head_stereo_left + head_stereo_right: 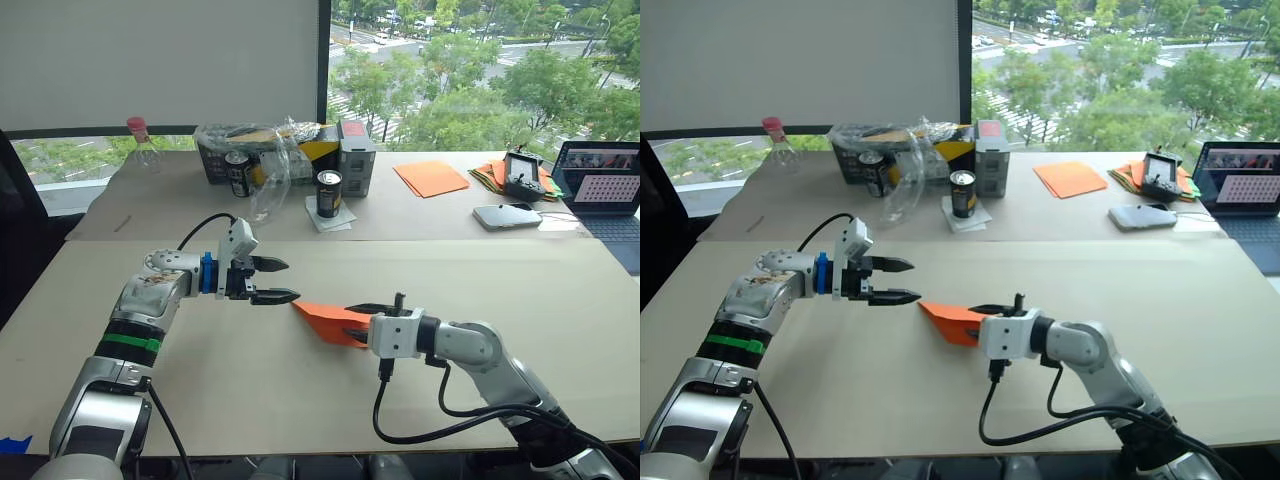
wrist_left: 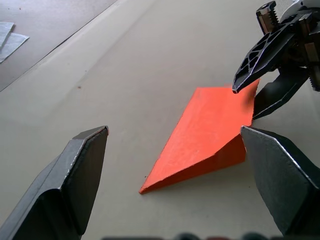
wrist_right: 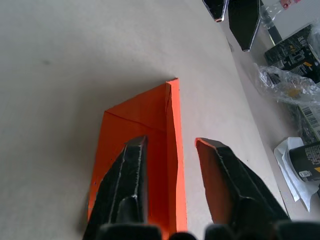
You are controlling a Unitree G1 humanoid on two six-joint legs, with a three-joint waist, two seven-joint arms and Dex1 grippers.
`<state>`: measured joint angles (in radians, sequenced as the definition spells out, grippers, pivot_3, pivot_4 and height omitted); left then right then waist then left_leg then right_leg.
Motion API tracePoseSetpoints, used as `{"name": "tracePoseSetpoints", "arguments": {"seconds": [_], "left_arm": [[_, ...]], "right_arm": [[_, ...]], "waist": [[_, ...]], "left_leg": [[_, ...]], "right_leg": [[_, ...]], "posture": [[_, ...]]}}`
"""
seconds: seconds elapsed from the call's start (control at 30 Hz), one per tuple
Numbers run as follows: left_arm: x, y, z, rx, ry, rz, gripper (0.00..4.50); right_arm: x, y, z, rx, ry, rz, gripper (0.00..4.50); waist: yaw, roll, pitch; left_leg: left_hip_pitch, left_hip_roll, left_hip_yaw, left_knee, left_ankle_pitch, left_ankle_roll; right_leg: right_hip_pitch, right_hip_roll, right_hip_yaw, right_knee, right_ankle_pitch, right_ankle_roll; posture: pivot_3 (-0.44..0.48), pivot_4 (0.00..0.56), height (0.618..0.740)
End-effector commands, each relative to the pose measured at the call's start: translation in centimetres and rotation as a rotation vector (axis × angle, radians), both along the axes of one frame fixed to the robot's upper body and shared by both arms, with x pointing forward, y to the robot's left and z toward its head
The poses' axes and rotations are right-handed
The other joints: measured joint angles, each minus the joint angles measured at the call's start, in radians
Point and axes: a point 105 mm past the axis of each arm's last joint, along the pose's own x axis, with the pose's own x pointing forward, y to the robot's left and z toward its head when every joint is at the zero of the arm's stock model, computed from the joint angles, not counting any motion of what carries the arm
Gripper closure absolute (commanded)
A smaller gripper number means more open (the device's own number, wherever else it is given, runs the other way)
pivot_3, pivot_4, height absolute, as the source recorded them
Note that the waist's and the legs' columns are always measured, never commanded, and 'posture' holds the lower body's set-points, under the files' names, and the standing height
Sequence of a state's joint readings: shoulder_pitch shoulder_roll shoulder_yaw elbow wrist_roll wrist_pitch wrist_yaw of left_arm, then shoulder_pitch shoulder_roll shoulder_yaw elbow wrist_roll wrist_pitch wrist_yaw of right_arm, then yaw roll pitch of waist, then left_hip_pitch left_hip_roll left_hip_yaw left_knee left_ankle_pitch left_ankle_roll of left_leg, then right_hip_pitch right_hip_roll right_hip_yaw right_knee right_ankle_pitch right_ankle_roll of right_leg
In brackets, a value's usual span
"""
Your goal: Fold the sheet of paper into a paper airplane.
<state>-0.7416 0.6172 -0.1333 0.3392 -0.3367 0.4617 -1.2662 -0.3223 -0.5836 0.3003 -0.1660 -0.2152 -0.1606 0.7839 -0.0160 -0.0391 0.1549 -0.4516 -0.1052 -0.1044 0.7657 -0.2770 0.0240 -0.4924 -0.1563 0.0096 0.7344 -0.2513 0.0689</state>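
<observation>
The paper airplane (image 1: 330,322) lies on the worktop (image 1: 500,280) as a pointed orange wedge, its tip toward my left tool (image 1: 282,281), which hangs just clear of that tip with its fingers spread and holding nothing. My right tool (image 1: 356,321) sits at the wide end, its fingers apart and straddling the raised fold, one finger (image 3: 125,185) resting on the upper flap (contact judged, not proven).

In my judgement the step in hand is pressing the crease. To do it well I should bear down along the fold while the left tool pins the tip, so the wedge cannot slide.

The right wrist view shows the layered flaps and centre ridge; the head views show a flat orange patch. The left wrist view shows the wedge's lifted edge.
</observation>
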Motion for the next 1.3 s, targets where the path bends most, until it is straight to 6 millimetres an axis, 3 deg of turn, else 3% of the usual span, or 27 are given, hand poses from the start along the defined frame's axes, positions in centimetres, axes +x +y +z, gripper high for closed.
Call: {"name": "tracePoseSetpoints", "arguments": {"seconds": [0.03,0.07,0.13,0.2,0.3,0.47,0.63,0.67,0.97,1.07,1.3], "left_arm": [[0.5,0.5,0.5,0.032,0.003,0.058,0.00],[0.7,0.4,0.7,0.025,-0.024,0.076,0.00],[1.0,0.0,1.3,0.012,-0.113,0.074,0.00],[-0.2,-1.1,2.1,-0.052,-0.116,-0.044,0.00],[-0.6,-1.5,2.4,-0.067,-0.135,-0.089,0.00],[-2.4,-1.8,1.7,-0.046,-0.058,-0.226,0.00],[-3.4,-1.8,-1.1,0.034,-0.080,-0.284,0.00],[-3.4,-1.9,-1.3,0.031,-0.079,-0.284,0.58],[-3.3,-2.4,-2.3,0.019,-0.084,-0.277,3.50],[-3.9,-3.1,-3.6,0.025,-0.073,-0.288,4.49],[-4.3,-4.0,-6.2,0.054,-0.039,-0.280,4.49]], "right_arm": [[0.5,-0.2,1.0,0.001,-0.037,-0.018,4.16],[0.6,-0.4,0.9,-0.011,-0.044,-0.023,4.46],[0.5,-0.5,0.8,-0.027,-0.042,-0.006,4.48],[0.0,-0.4,0.7,-0.049,-0.048,0.044,4.48],[-0.7,0.0,0.7,-0.070,-0.058,0.113,4.48],[-1.5,0.5,1.1,-0.065,-0.033,0.189,4.48],[-2.4,0.8,0.5,-0.071,0.030,0.230,4.48],[-2.5,0.8,0.3,-0.076,0.037,0.234,4.50],[-3.0,1.0,0.0,-0.074,0.054,0.242,4.50],[-3.0,1.2,-0.1,-0.065,0.062,0.233,4.50],[-3.3,1.4,-0.2,-0.057,0.079,0.228,4.50]], "waist": [[0.000,0.000,0.000],[0.000,0.000,0.000],[0.001,0.000,0.000],[0.002,0.000,0.000],[0.000,0.000,0.000],[-0.007,0.000,0.000],[-0.006,0.000,0.000],[-0.005,0.000,0.000],[0.001,0.000,0.000],[0.001,0.000,0.000],[0.002,0.000,0.000]], "left_leg": [[0.000,0.000,0.000,0.000,0.000,0.000],[0.000,0.000,0.000,0.000,0.000,0.000],[0.000,0.000,0.000,0.000,0.000,0.000],[0.000,0.000,0.000,0.000,0.000,0.000],[-0.001,0.000,0.000,0.001,0.001,-0.001],[-0.001,0.000,0.000,0.001,0.000,0.000],[-0.001,0.000,0.000,0.001,0.000,0.000],[-0.001,0.000,0.000,0.001,0.000,0.000],[-0.001,0.000,0.000,0.002,-0.001,0.002],[-0.001,0.000,0.000,0.001,-0.001,0.002],[-0.001,0.000,0.000,0.002,-0.001,0.002]], "right_leg": [[0.000,0.000,0.000,0.000,0.000,0.000],[0.000,0.000,0.000,0.000,0.000,0.000],[0.000,0.000,0.000,0.000,0.000,0.000],[0.000,0.000,0.000,0.000,0.000,0.000],[0.000,0.000,-0.001,0.000,0.000,0.000],[0.000,0.000,-0.001,0.000,0.000,0.000],[0.000,0.000,-0.001,0.000,0.000,0.000],[0.000,0.000,-0.001,0.000,0.000,0.000],[0.000,-0.001,-0.001,0.000,0.000,0.000],[0.000,-0.001,-0.001,0.000,0.000,0.000],[0.000,-0.001,-0.001,0.000,0.000,0.000]], "posture": [[0.000,0.150,0.670],[0.000,0.150,0.670],[0.000,0.150,0.670],[0.000,0.150,0.670],[0.000,0.150,0.670],[0.000,0.150,0.670],[0.000,0.150,0.670],[0.000,0.150,0.670],[0.000,0.150,0.670],[0.000,0.150,0.670],[0.000,0.150,0.670]]}}
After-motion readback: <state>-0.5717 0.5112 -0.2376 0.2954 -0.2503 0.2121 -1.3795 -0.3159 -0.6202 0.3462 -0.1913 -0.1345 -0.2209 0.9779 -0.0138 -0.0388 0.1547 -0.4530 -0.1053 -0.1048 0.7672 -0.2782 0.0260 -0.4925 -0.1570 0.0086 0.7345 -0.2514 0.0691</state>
